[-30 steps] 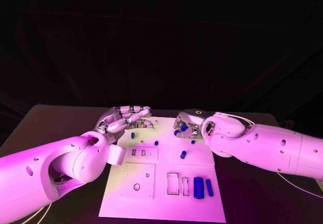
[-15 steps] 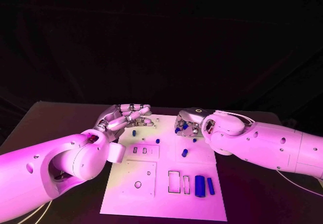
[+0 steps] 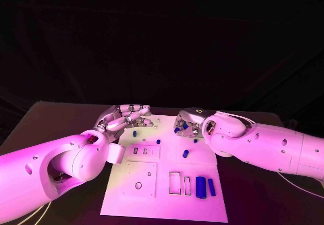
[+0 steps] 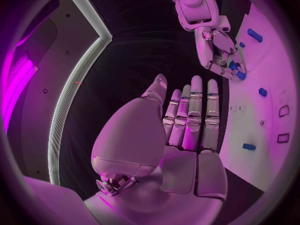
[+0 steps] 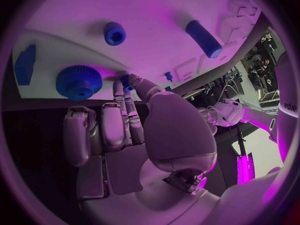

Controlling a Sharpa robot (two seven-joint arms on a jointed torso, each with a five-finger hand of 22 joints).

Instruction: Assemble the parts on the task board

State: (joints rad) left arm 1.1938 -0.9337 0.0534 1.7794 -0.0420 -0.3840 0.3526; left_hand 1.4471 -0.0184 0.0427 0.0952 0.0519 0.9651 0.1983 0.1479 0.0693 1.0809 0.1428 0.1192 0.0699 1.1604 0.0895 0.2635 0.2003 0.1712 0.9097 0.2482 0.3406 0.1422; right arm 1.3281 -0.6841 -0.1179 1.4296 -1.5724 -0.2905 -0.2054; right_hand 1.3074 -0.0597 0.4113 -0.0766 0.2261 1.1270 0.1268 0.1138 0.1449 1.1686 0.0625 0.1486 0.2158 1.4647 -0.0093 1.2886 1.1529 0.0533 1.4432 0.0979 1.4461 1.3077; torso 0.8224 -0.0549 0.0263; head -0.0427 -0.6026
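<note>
The white task board [image 3: 169, 197] lies in the middle of the table. My right hand [image 3: 187, 123] is over its far right corner. Its thumb and a finger pinch a small blue peg [image 5: 127, 80] right beside a blue gear [image 5: 78, 81] on the board. My left hand [image 3: 128, 117] hovers at the board's far left corner with its fingers [image 4: 190, 115] stretched out straight and nothing in them. Two long blue bars [image 3: 200, 187] lie near the board's front right. Small blue pieces [image 3: 158, 141] and a short cylinder [image 3: 186, 153] sit mid-board.
Rectangular slots [image 3: 173, 183] and round holes [image 3: 137, 185] open in the board's near half. A blue block [image 5: 25, 64] lies near the gear. Dark table [image 3: 270, 197] surrounds the board on both sides.
The whole picture has shifted slightly. Neither hand nor any part has visibly moved relative to the board.
</note>
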